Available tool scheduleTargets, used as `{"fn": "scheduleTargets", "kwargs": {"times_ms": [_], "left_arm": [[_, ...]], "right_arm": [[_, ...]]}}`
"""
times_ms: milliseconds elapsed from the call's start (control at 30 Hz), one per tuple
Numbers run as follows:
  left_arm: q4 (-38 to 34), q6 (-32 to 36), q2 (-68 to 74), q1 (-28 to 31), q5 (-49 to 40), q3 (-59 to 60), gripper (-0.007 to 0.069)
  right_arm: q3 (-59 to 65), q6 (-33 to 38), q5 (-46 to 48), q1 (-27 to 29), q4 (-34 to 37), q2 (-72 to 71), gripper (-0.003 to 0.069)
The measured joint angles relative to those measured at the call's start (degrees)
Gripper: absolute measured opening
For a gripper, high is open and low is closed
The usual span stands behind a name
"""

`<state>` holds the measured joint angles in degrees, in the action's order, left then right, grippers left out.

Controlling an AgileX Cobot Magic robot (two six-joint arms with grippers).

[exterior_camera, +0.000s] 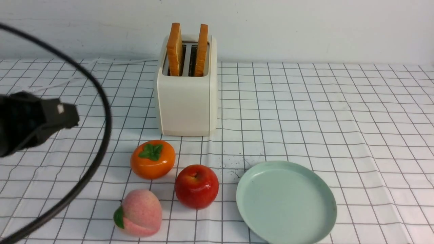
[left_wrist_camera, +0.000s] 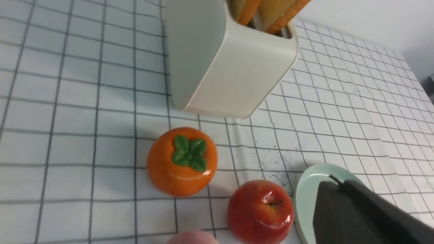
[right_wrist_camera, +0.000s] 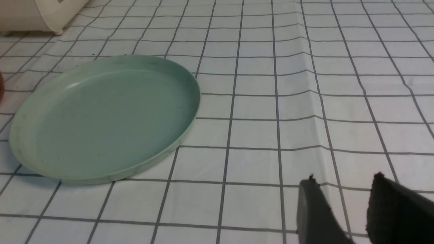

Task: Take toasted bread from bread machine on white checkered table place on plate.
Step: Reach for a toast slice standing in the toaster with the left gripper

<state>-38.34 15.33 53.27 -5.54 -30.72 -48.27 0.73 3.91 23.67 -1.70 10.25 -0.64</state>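
Both toast slices point(exterior_camera: 175, 49) stand upright in the toaster point(exterior_camera: 186, 105) at the far middle of the table point(exterior_camera: 339, 118). The plate point(exterior_camera: 286, 203) lies near, to its right. Left gripper point(left_wrist_camera: 339, 189), jaws together, hangs at left; right gripper point(right_wrist_camera: 344, 178), jaws apart, is right of the plate

Blurred and cut off at the front view's left edge: left gripper point(exterior_camera: 69, 117), black cable point(exterior_camera: 108, 125) running out of frame at both ends. Hidden inside the bread machine point(exterior_camera: 186, 101): lower parts of the toasted bread point(exterior_camera: 175, 47). Clipped by the bottom edge: plate point(exterior_camera: 288, 203). Left wrist view: plate partly masked by dark fingers point(left_wrist_camera: 356, 213), peach point(left_wrist_camera: 193, 238) a mere sliver. Right wrist view: right gripper point(right_wrist_camera: 344, 177), fingertips only.
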Motion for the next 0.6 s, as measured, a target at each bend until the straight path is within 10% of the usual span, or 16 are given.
{"fn": "scheduleTargets", "kwargs": {"times_ms": [600], "left_arm": [[-0.71,5.62,10.90,-10.71,6.95,-4.94,-0.0013]], "right_arm": [[0.00,0.00,-0.23,0.00,-0.13,0.00,0.0240]]}}
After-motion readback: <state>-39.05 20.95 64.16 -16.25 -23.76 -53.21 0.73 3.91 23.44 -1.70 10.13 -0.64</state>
